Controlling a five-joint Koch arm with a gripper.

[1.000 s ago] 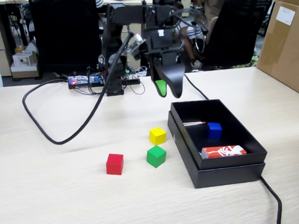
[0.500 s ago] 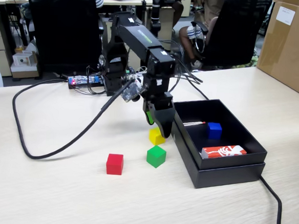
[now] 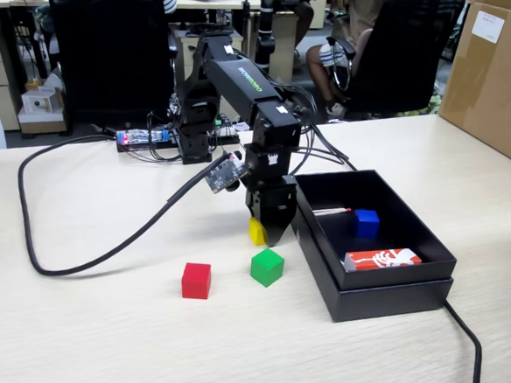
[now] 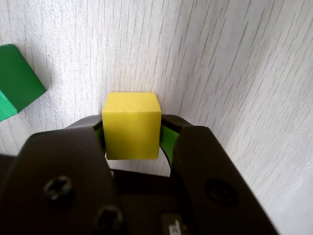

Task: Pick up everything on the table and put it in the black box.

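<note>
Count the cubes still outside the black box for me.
3: the yellow cube between the hand's jaws, the green cube beside it, the red cube further left in the fixed view. None looks hidden.

Between the fingers of the gripper [image 4: 132, 139] a cube [image 4: 131, 126] is seated on the table [image 3: 97, 321]. In the fixed view, two cubes [image 3: 267, 267] [image 3: 196, 280] are placed before it, the box [image 3: 406, 290] just right.

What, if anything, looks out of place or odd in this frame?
Only one thing: a red-and-white packet lies in the black box beside the blue cube. It is no cube. The yellow cube sits squarely between the gripper fingers; red and green cubes rest flat.
</note>
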